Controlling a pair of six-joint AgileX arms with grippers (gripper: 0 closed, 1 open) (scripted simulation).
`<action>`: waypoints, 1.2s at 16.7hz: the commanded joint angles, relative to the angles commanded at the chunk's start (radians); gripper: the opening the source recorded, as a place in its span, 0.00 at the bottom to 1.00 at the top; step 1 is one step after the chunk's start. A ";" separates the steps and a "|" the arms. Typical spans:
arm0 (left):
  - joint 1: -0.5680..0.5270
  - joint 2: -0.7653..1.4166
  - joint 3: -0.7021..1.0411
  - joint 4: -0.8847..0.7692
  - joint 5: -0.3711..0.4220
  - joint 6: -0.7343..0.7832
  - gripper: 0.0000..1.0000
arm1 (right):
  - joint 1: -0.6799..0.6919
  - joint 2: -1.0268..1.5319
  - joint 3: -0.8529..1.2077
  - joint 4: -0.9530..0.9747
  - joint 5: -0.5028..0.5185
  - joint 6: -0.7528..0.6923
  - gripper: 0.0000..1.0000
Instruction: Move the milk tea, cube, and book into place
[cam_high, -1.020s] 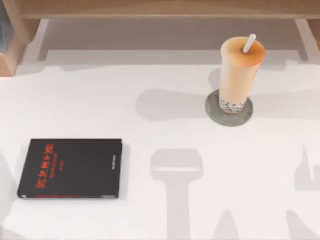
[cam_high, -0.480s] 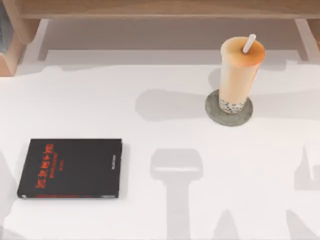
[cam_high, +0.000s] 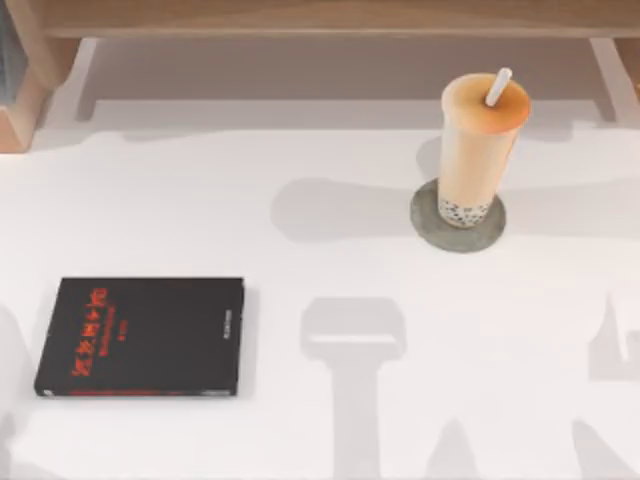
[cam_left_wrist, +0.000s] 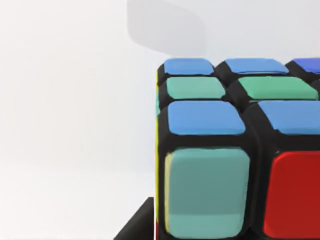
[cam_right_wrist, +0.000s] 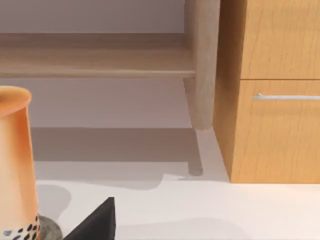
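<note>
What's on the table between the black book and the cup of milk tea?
Nothing. In the top view, only bare white tabletop with grey shadows lies between the thin black book with red lettering and the tall orange-tan milk tea cup on its round grey coaster.

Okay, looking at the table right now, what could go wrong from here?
1. The milk tea is tall and stands on a small coaster; a sideways knock might topple it.
2. The cube is held in the left gripper, so a careless advance may drop it.
3. The black book lies flat and might be hard to grasp.
</note>
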 joint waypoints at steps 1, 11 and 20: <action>0.000 0.000 0.000 0.000 0.000 0.000 0.00 | 0.000 0.000 0.000 0.000 0.000 0.000 1.00; -0.369 -0.028 0.083 0.203 -0.128 -0.150 0.00 | 0.000 0.000 0.000 0.000 0.000 0.000 1.00; -1.052 -0.072 0.267 0.728 -0.333 -0.329 0.00 | 0.000 0.000 0.000 0.000 0.000 0.000 1.00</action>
